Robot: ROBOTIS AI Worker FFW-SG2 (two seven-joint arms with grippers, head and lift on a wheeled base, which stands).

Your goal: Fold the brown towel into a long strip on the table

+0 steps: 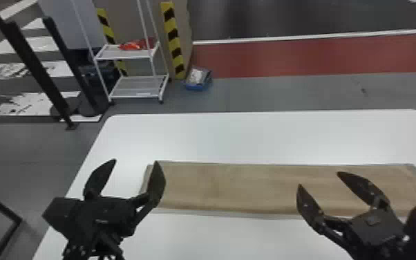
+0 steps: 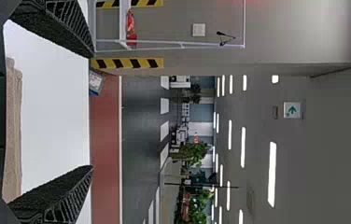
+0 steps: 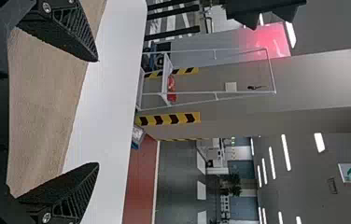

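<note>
- I think the big folds are done, so my job now is to leave the strip neat, or fix its edge softly.
- I should lift both grippers straight up before I pull back to 6 o'clock, so no tip drags the cloth.
- If I fix the thin edge that peeks out on the 6 o'clock side, I should pinch just a little, near both ends, and pull both sides evenly. One hard tug could twist the strip or open a fold.
- The brown towel [image 1: 235, 186] lies flat on the white table [image 1: 252, 138], from near the 9 o'clock side over to the 3 o'clock side.
- Its long way runs from 9 to 3 o'clock, side to side for me. Its short way goes from 6 to 12.
- My left gripper [image 1: 135, 161] is by the towel's 9 o'clock end, with its fingers wide apart and nothing in them.
- My right gripper [image 1: 319, 179] is at about 4 o'clock, fingers wide apart too, and holds nothing.
</note>
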